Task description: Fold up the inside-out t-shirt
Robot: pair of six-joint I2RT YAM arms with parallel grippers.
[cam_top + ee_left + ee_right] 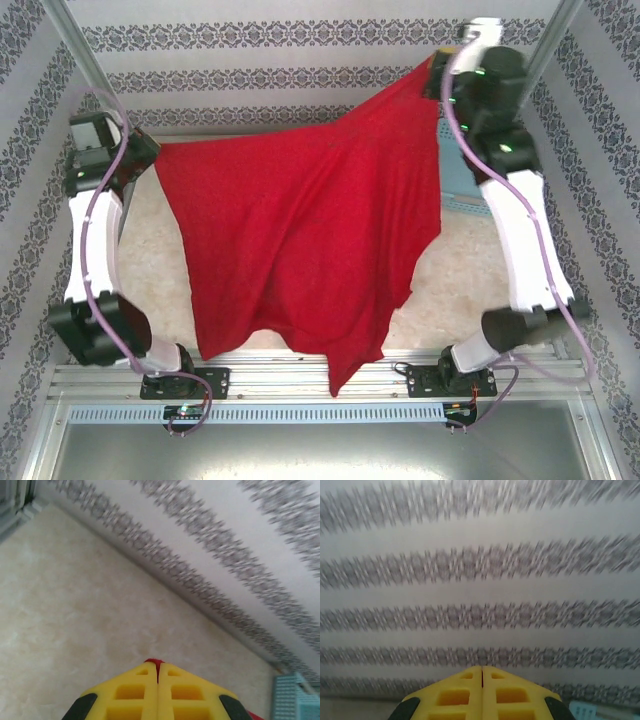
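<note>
Step in hand: spreading before the fold. The plain red soft cloth t-shirt (300, 230) hangs stretched in the air between the two arms, over the pale stone-patterned surface (140, 260), its tail drooping past the near edge. Left jaws are pressed together, a sliver of red pinched at the tips. Right jaws, held higher, are likewise closed; cloth runs up to them, so a grip is judged. Next move calls for lowering both corners evenly — laying the shirt flat.
</note>
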